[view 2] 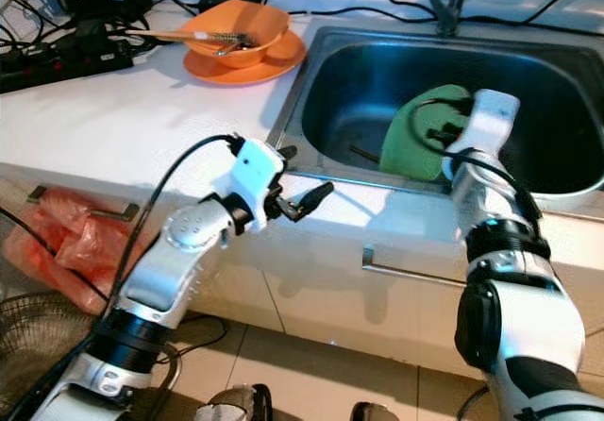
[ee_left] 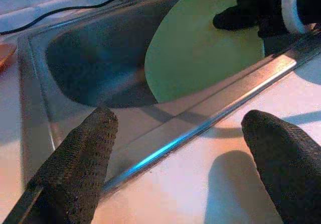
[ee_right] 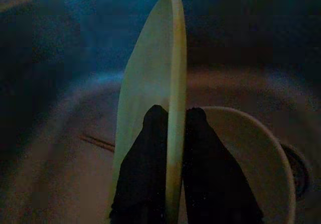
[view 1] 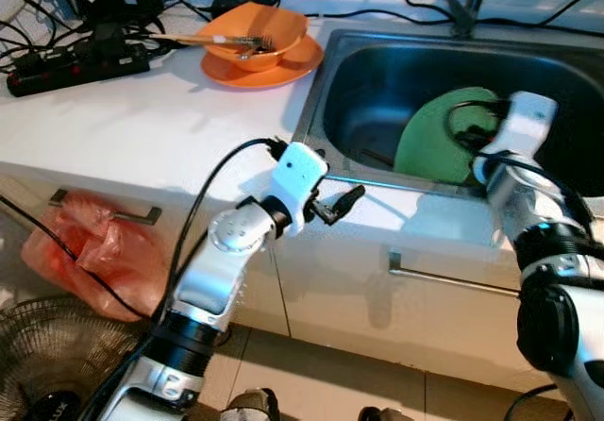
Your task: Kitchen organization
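We hold one green plate (view 1: 436,138) on edge inside the steel sink (view 1: 377,72), our right gripper (ee_right: 169,128) clamped on its rim, one finger on each face. A pale bowl (ee_right: 251,158) lies on the sink floor just behind it. Our left gripper (ee_left: 185,148) hovers over the white desk (view 1: 142,128) by the sink's front edge, fingers spread apart and empty. An orange bowl (view 1: 255,34) with utensils sits on an orange plate (view 1: 269,70) on the desk, left of the sink.

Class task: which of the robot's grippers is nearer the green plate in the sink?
Right. The right gripper pinches the green plate by its rim; the left gripper hovers open over the counter edge beside the sink.
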Motion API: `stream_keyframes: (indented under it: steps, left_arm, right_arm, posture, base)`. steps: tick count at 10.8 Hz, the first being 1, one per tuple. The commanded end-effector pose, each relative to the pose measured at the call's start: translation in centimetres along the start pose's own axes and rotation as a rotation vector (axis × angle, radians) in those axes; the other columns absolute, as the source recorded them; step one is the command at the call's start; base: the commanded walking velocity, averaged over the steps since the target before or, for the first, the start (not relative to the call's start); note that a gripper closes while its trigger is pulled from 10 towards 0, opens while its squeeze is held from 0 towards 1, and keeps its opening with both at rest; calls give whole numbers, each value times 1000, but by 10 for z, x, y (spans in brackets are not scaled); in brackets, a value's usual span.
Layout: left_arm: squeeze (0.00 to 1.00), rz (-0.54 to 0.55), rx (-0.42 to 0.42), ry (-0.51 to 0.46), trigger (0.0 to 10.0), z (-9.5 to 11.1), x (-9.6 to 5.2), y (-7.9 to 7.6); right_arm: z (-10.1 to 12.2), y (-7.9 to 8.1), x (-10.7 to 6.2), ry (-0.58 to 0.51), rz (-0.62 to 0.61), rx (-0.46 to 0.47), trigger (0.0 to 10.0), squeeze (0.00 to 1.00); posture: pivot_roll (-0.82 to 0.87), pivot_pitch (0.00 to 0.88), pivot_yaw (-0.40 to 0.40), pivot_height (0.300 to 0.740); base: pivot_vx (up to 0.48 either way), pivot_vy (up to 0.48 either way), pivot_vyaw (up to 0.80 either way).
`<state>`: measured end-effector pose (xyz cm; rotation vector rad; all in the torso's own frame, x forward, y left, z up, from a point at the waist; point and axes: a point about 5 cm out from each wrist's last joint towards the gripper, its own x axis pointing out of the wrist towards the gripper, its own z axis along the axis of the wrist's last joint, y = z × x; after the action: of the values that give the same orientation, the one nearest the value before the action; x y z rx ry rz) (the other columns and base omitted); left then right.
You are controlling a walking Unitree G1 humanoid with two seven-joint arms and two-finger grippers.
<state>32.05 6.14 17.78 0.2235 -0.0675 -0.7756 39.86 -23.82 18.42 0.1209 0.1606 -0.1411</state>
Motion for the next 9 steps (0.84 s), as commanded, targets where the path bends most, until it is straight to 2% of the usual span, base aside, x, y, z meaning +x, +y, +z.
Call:
stream_keyframes:
  steps: [1,2,3,4,9]
  left_arm:
    - [1000,12,-4,8,10000,0,-5,4]
    - [1000,15,-11,16,10000,0,-6,5]
    - [1000,14,-19,29,10000,0,-8,5]
    - [1000,12,-22,37,10000,-1,-9,5]
    - [1000,9,-37,51,10000,-2,-8,6]
  right_arm:
    - [-5,-1,0,14,-1,-38,941,0]
    - [-8,1,1,14,1,-42,1176,0]
    - [-10,2,1,19,10,-43,8667,690]
    - [-11,3,1,23,12,-63,10000,1000]
    - [-7,2,2,4,-9,-122,10000,1000]
  posture:
    - [173,152,87,740]
    - [182,153,88,740]
    - [185,154,88,740]
    - [189,153,89,740]
    - [178,143,89,740]
  base:
    - [0,0,0]
    - [0,0,0]
    - [0,0,0]
    - [0,0,0]
    - [0,0,0]
